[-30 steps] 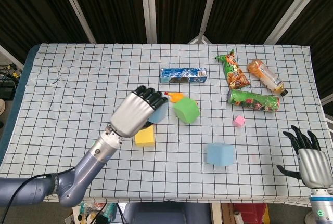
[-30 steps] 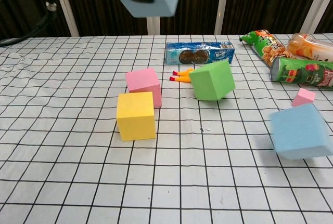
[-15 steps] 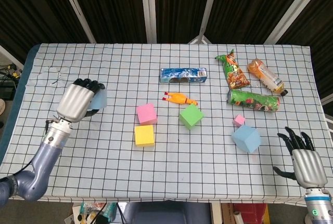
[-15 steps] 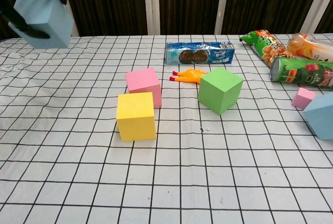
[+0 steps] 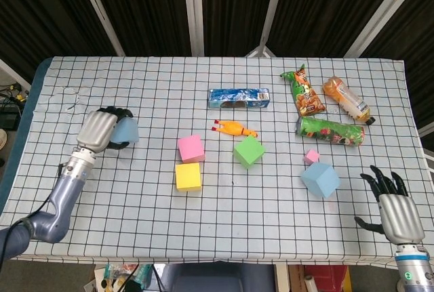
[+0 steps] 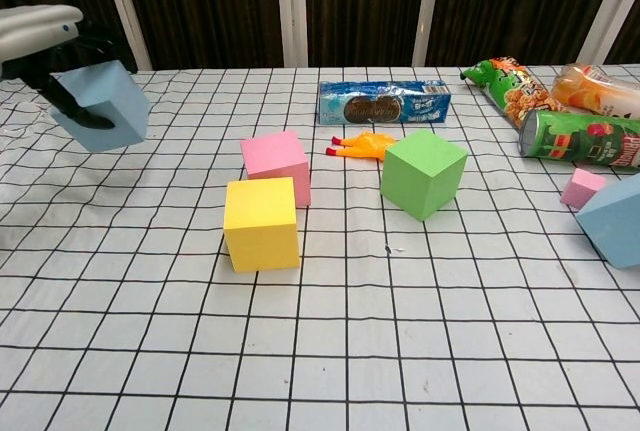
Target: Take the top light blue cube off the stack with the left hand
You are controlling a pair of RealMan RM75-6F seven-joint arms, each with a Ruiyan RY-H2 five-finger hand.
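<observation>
My left hand (image 5: 98,130) (image 6: 45,41) grips a light blue cube (image 5: 126,131) (image 6: 102,106) just above the table at the far left. A second light blue cube (image 5: 320,179) (image 6: 615,219) lies tilted on the cloth at the right. The pink cube (image 5: 191,148) (image 6: 275,164), yellow cube (image 5: 188,176) (image 6: 262,222) and green cube (image 5: 249,152) (image 6: 424,172) sit separately in the middle, none stacked. My right hand (image 5: 396,209) hangs open above the table's front right corner, holding nothing; the chest view does not show it.
A blue cookie pack (image 5: 238,97) (image 6: 383,101), a rubber chicken (image 5: 232,129) (image 6: 364,144), a small pink block (image 5: 311,156) (image 6: 583,187), a green chip can (image 5: 330,131) (image 6: 582,139), a snack bag (image 5: 303,92) and a bottle (image 5: 346,99) lie toward the back right.
My left hand carried the light blue cube from above the middle blocks to the far left and lowered it. The green cube and the other blue cube tumbled rightward and settled.
</observation>
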